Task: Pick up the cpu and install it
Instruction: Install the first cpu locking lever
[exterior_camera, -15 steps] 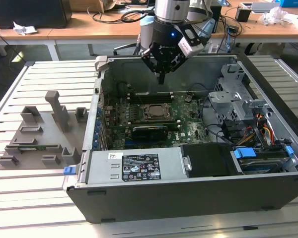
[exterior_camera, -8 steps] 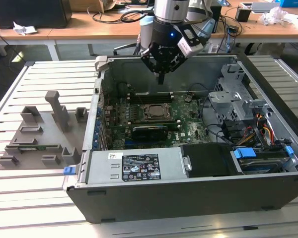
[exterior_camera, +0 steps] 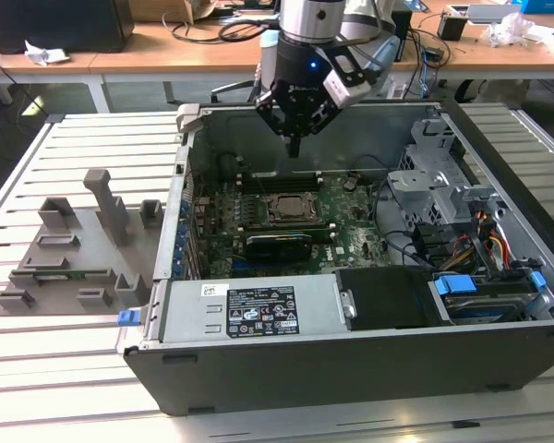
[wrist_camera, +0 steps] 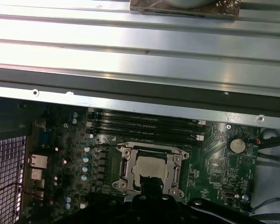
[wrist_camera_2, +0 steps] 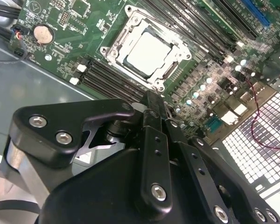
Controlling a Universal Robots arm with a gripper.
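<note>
Pincer [exterior_camera: 294, 146] hangs over the socket [exterior_camera: 270, 205] inside the open case [exterior_camera: 258, 369], apart from it. Its dark fingers are drawn together into one narrow tip with nothing between them. In the second wrist view that tip [wrist_camera_2: 155, 100] points toward the socket's metal frame [wrist_camera_2: 113, 50], and in the first wrist view it [wrist_camera: 151, 183] overlaps the frame's edge [wrist_camera: 126, 170] without any visible touch. The cpu [exterior_camera: 287, 207] lies flat inside the socket with its silver top up. The frame rings it on all four sides in both wrist views [wrist_camera_2: 147, 51] [wrist_camera: 148, 168]. The socket sits on the green board [exterior_camera: 351, 231]. Black memory slots [wrist_camera: 144, 126] run just beside the socket and parallel to one of its sides. A round coin cell [wrist_camera_2: 41, 33] lies on the board farther from the socket, past a corner of the frame. To the exterior view's left of the socket, outside the case, a grey holder tray [exterior_camera: 65, 249] rests on the slatted table [exterior_camera: 74, 369]. Nearer the camera than the socket is a labelled metal box [exterior_camera: 258, 309]. To the exterior view's right of the socket stands a grey drive cage [exterior_camera: 434, 185] with loose cables beside it.
</note>
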